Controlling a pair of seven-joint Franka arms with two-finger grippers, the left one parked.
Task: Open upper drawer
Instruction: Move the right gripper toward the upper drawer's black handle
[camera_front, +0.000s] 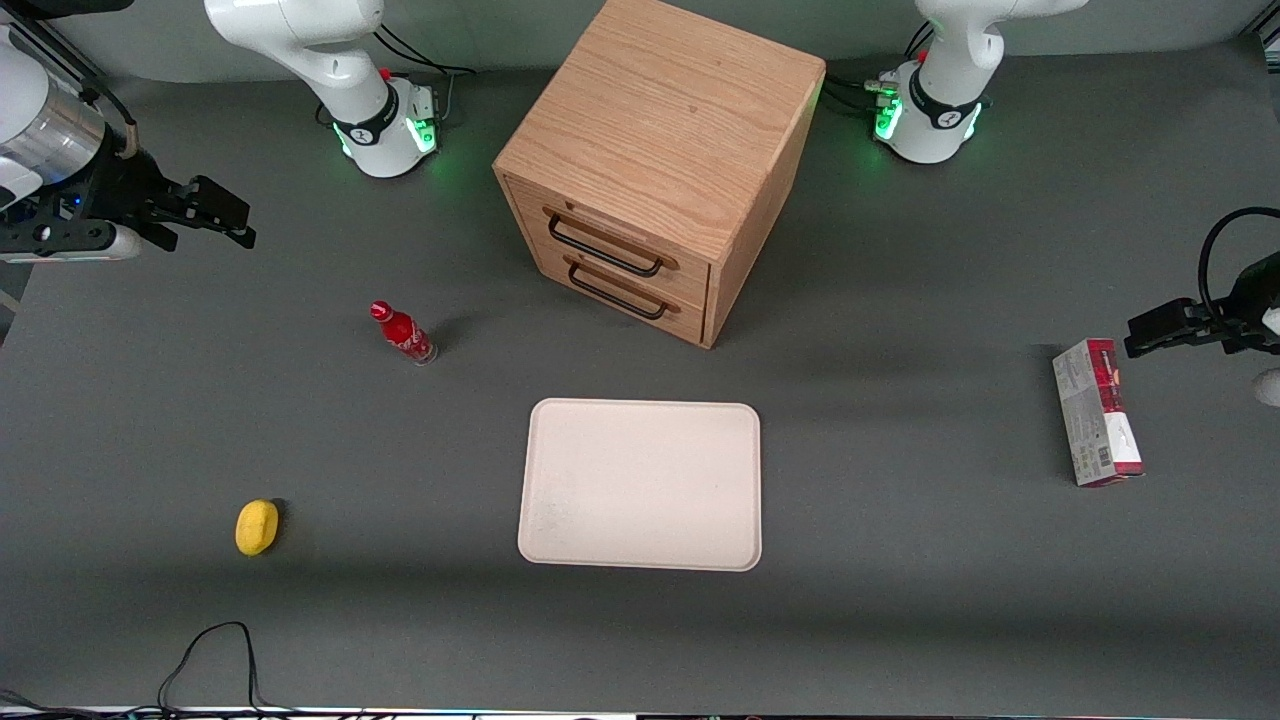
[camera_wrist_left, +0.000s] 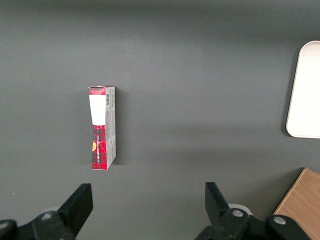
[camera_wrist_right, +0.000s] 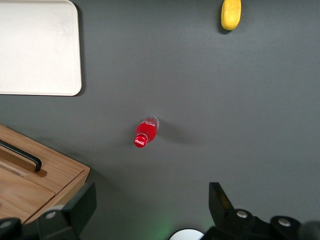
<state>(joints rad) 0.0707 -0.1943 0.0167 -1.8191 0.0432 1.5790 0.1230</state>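
Note:
The oak cabinet (camera_front: 660, 130) stands at the back middle of the table, its two drawer fronts facing the tray. The upper drawer (camera_front: 585, 222) is shut flush; its thin black wire handle (camera_front: 604, 250) sits just above the lower drawer's matching handle (camera_front: 618, 295). My right gripper (camera_front: 235, 222) hovers high, open and empty, far from the cabinet toward the working arm's end of the table. In the right wrist view the gripper (camera_wrist_right: 152, 189) has its fingers wide apart over bare table, with a cabinet corner (camera_wrist_right: 60, 172) and one black handle (camera_wrist_right: 22, 155) beside one finger.
A red bottle (camera_front: 403, 334) stands between the gripper and the cabinet. A cream tray (camera_front: 641, 484) lies in front of the cabinet, nearer the camera. A yellow lemon (camera_front: 257, 526) lies nearer the camera still. A red-and-grey box (camera_front: 1096, 411) lies toward the parked arm's end.

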